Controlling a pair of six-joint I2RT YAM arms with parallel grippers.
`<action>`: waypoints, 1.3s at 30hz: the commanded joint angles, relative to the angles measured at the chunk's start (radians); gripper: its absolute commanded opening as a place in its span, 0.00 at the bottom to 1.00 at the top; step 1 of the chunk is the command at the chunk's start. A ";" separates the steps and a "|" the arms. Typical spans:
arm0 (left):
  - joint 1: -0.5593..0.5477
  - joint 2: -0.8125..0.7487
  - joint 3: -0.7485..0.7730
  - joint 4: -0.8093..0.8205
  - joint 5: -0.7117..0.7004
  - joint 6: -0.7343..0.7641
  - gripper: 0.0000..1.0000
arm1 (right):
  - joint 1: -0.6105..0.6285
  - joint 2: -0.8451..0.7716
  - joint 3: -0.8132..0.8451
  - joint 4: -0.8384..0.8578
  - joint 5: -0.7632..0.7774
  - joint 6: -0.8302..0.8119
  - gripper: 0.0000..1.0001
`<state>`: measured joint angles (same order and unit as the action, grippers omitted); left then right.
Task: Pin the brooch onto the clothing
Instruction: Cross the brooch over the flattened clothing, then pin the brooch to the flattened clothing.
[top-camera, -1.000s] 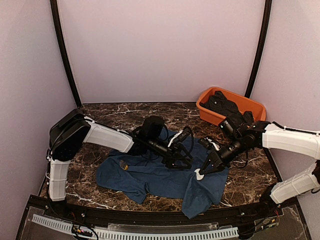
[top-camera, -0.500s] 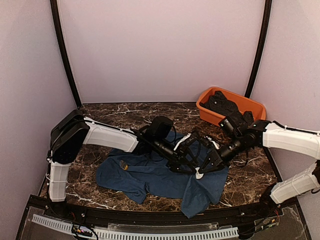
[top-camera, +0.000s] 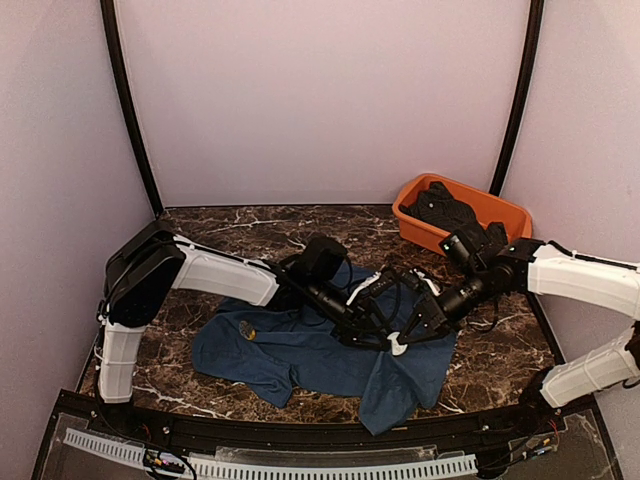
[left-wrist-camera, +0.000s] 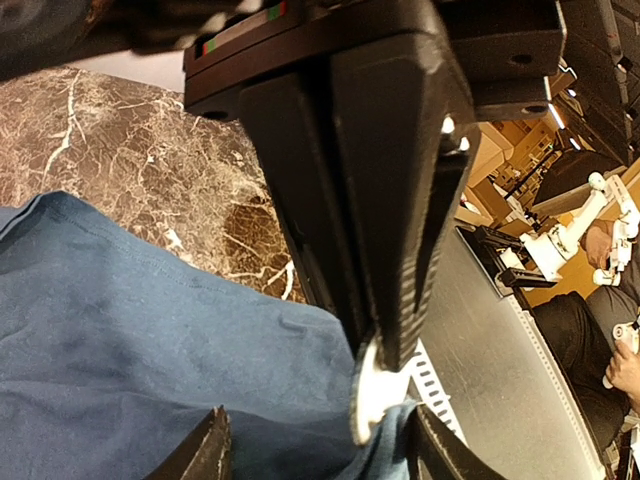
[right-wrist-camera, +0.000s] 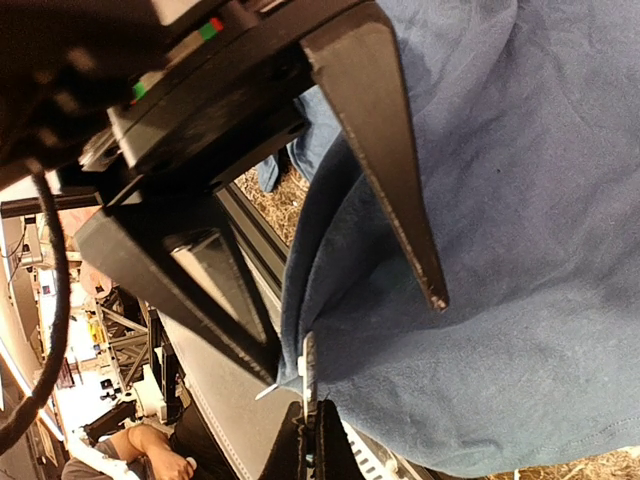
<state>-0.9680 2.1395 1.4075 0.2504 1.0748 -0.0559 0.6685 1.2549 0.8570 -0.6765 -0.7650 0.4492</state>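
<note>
My left arm (top-camera: 215, 272) reaches low toward the centre. My right arm (top-camera: 585, 280) bends in from the right side, and the two wrists meet tip to tip. My right pincer (left-wrist-camera: 390, 345) is pressed closed on the white brooch (left-wrist-camera: 368, 395). My left pincer (left-wrist-camera: 325, 450) stands with its jaws apart, one finger on either side of that tip.

Soft, even light fell from above, and the pale walls looked bright. The bench (top-camera: 250, 225) shone only a little. In the wrist pictures the clothing (left-wrist-camera: 150, 330) looked sharp, but close black parts were dark and blurry.
</note>
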 joint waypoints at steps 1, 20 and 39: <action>-0.003 0.003 0.021 -0.015 0.000 0.005 0.58 | -0.003 -0.020 0.033 0.023 -0.028 -0.010 0.00; 0.029 0.002 -0.038 0.230 0.070 -0.161 0.63 | -0.006 -0.025 0.013 0.021 -0.022 -0.013 0.00; 0.009 0.010 -0.011 0.111 0.086 -0.076 0.61 | -0.009 -0.022 0.020 0.025 -0.027 -0.010 0.00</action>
<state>-0.9485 2.1487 1.3869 0.4213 1.1378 -0.1787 0.6647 1.2495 0.8577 -0.6762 -0.7673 0.4488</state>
